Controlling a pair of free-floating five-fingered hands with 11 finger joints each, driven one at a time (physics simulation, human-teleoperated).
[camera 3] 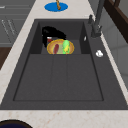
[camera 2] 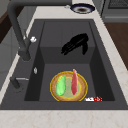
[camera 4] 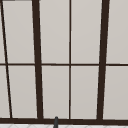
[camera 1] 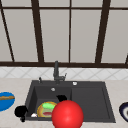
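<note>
Pale stone counter under a dark-framed window (camera 4: 70, 62). In the black sink (camera 1: 90, 100): a yellow plate (camera 2: 82, 87) holding a green piece (camera 2: 60, 85) and a red strip (camera 2: 74, 81). Left hand (camera 1: 20, 111) at the basin's left rim, fingers unreadable; right hand (camera 2: 75, 44) above the basin, fingers straight. Blue plate (camera 1: 6, 100) on the left counter.

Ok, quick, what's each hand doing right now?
Left hand: cannot be told.
Right hand: open, holding nothing, near the plate.

Sink basin seen from its left end
We see a hand (camera 2: 75, 43) mid-frame with straight fingers, above a yellow plate (camera 2: 53, 90) holding green and red pieces.
</note>
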